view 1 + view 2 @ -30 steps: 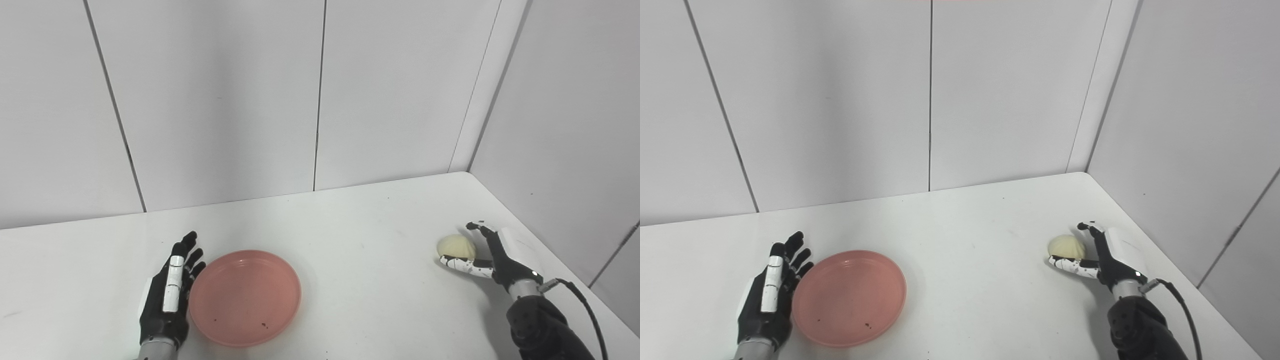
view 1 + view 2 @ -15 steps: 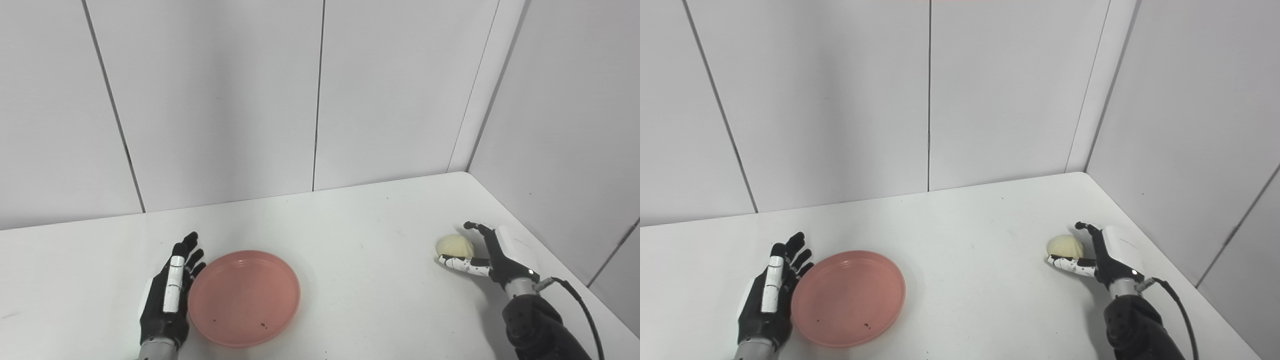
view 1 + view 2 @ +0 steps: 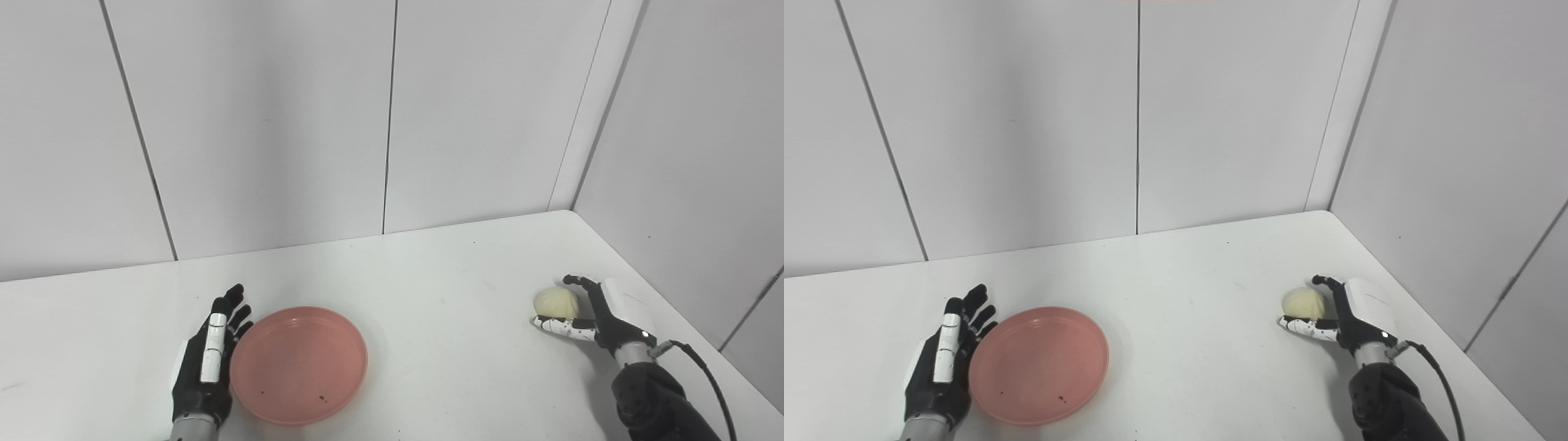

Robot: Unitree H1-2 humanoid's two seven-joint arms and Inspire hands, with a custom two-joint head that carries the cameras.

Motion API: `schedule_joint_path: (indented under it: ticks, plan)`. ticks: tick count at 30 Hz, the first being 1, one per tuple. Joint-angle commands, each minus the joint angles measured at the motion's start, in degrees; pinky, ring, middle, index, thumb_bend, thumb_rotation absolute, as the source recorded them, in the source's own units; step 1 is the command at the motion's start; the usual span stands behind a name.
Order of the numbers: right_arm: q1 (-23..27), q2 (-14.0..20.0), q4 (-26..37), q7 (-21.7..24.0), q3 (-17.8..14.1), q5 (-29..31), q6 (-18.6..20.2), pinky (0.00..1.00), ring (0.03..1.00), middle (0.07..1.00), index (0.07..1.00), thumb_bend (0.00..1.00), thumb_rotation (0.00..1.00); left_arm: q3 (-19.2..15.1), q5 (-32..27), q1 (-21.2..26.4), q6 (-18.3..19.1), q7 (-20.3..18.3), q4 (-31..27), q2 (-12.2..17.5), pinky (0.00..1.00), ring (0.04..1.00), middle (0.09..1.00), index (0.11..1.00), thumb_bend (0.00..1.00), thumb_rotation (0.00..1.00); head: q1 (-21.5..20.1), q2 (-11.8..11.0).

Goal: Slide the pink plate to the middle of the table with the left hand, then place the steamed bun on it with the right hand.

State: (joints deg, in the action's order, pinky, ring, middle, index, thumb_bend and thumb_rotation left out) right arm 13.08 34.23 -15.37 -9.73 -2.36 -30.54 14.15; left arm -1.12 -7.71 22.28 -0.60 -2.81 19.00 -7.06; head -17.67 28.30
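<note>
Two things are waiting on the white table (image 3: 429, 288): a pink plate (image 3: 299, 365) and a steamed bun (image 3: 556, 302). The plate is the larger one, sitting left of the table's middle, near the front edge. It is looking stiff, light and smooth, probably plastic, so it is likely sliding easily under a sideways push on its low upright rim. Being round, it is showing no long axis and pointing nowhere; its hollow is facing up, with a few dark specks inside. The left hand (image 3: 205, 367) is standing on edge just beside the plate's left rim, fingers straight and together, holding nothing; whether it is touching the rim is not clear.

The bun is sitting far to the right, near the wall corner, well apart from the plate. It is looking soft, light and easily dented, so it is probably calling for a gentle hold around its sides. It is a squat dome, rounded top up, with no clear long axis. The right hand (image 3: 591, 312) is cupping it, thumb in front and fingers curling behind, but whether they are pressing on it cannot be told.
</note>
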Motion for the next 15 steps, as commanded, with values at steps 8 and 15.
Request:
schedule_joint_path:
  ticks: [8,15]
  plan:
    - [0.63,0.17,-1.99,2.05,1.12,0.17,0.96,0.72,0.821,0.822,0.763,1.00,0.54,0.32,-0.20,0.87,0.27,-0.15,-0.08,-0.50,0.90,0.921,0.943,0.817,0.79,0.87,0.22,0.07]
    - [1.03,-0.37,-4.18,1.57,0.93,0.89,0.00,0.71,0.811,0.818,0.758,1.00,0.51,0.37,-0.28,0.71,0.61,-0.25,-0.48,-0.48,0.91,0.919,0.947,0.818,0.79,0.87,0.30,0.15]
